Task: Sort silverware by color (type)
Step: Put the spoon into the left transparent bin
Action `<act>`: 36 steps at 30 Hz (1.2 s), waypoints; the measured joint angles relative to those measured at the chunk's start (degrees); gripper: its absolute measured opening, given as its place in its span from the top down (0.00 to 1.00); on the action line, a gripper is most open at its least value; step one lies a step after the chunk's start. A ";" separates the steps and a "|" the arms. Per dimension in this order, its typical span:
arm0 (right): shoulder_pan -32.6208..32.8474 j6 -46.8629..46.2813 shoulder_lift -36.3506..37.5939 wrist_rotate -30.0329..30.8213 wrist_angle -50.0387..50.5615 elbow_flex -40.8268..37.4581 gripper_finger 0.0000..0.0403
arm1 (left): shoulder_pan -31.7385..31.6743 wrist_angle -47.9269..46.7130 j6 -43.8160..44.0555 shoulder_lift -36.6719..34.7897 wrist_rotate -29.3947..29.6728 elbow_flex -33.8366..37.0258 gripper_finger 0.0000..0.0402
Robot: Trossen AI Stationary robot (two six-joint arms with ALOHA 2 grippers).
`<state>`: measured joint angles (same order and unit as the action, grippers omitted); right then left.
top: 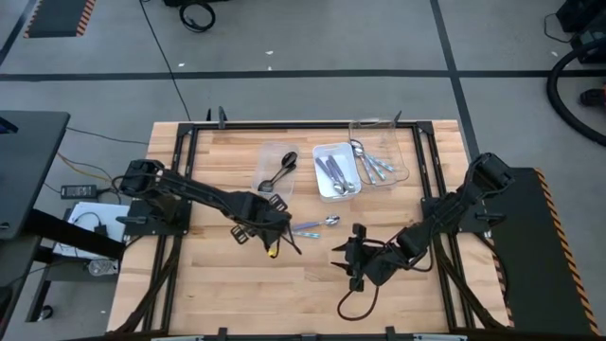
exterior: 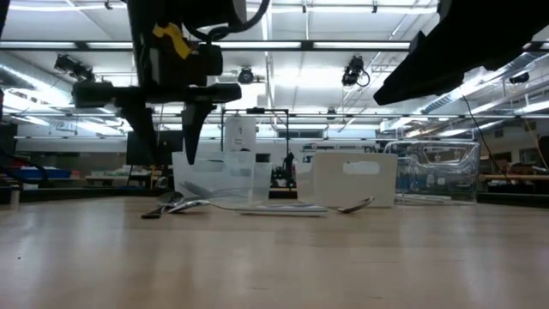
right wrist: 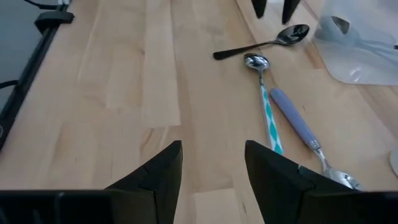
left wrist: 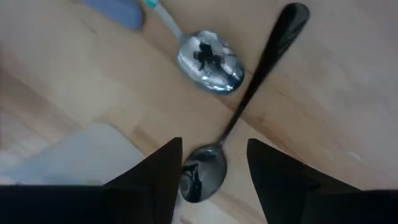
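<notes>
The left pincer (top: 275, 225) hangs just above the worktop (top: 218, 284) with its fingers about half open, holding nothing; its wrist view shows the black spoon (left wrist: 245, 106) lying flat with its bowl right between the two fingertips. Judging by that, the step in hand is picking up this dark spoon, and the next move calls for lowering the last bit and closing across the thin neck or bowl (a flat, slick thing that may skid or tip rather than lift). Just beyond the black spoon lie two more loose ones: a teal-striped spoon (right wrist: 266, 102) whose bowl nearly touches the black handle, and beside that a purple spoon (right wrist: 303, 134). Farther from the black spoon stand three trays: a clear one already holding dark spoons (top: 279, 172), a white tray (top: 333, 170) with purple-handled ones, and a clear tray (top: 383, 161) with light blue ones, so the sort looks mostly done. To the right of the loose spoons the right pincer (top: 358, 258) waits above bare wood, also about half open and empty.
</notes>
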<state>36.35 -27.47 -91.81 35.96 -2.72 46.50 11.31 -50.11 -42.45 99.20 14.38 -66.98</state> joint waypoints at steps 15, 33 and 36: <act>0.62 0.09 0.02 -0.02 -1.13 -0.02 0.54 | -1.33 4.52 -3.20 2.93 0.05 5.58 0.53; 0.31 0.57 0.04 -0.01 -1.51 -0.02 0.54 | -4.78 10.81 -9.41 2.68 -4.69 9.57 0.63; 0.33 0.57 0.04 -0.02 -1.51 -0.02 0.54 | -5.83 10.56 -9.41 2.68 -7.53 9.60 0.69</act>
<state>36.69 -26.89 -91.77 35.94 -4.23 46.48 5.48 -39.55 -51.86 101.89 6.85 -57.38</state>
